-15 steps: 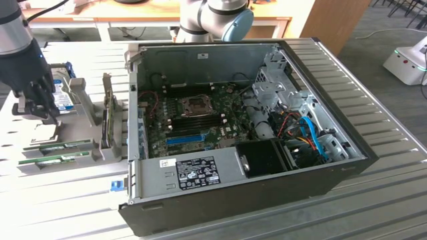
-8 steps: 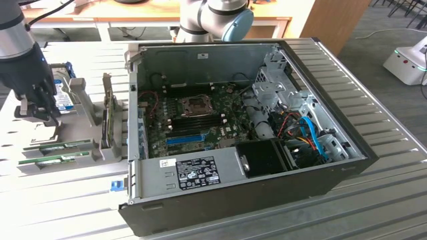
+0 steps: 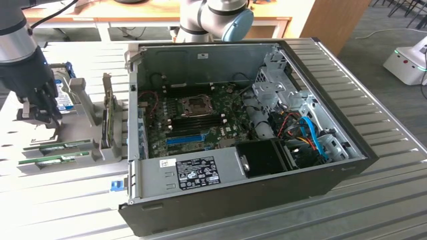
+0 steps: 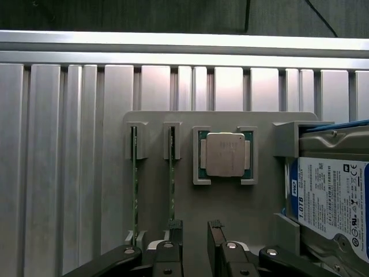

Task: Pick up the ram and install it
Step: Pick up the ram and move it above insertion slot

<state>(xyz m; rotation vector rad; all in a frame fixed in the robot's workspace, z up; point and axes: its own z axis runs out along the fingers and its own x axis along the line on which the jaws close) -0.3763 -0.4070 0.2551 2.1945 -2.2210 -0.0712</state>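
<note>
Underneath everything, a slatted metal table [image 3: 393, 200]. On it, from the centre to the lower right of the exterior view, an open black computer case [image 3: 267, 195] lying on its side, with the green motherboard [image 3: 200, 117] exposed inside and a long blue slot [image 3: 183, 139] across its lower part. At the exterior view's left, just beside the case, a grey parts holder [image 3: 93, 150]. In the holder's upper-left portion, a silver hard drive [image 4: 331, 202] with a blue label. Hanging over the holder at the upper left of the exterior view, the dark gripper [image 3: 37, 117], released, jaws spread and grasping nothing. Lower left in that view, the ram [image 3: 67, 145] standing on edge in a holder slot, outside the case, with a second ram stick [image 3: 57, 160] parallel beside it. In the wrist view, one of the fingertips [image 4: 174, 226] lined up over the end of the ram; contact impossible to judge. Between the ram and the hard drive, a square silver processor [image 4: 225, 154] seated in its own recess.
</note>
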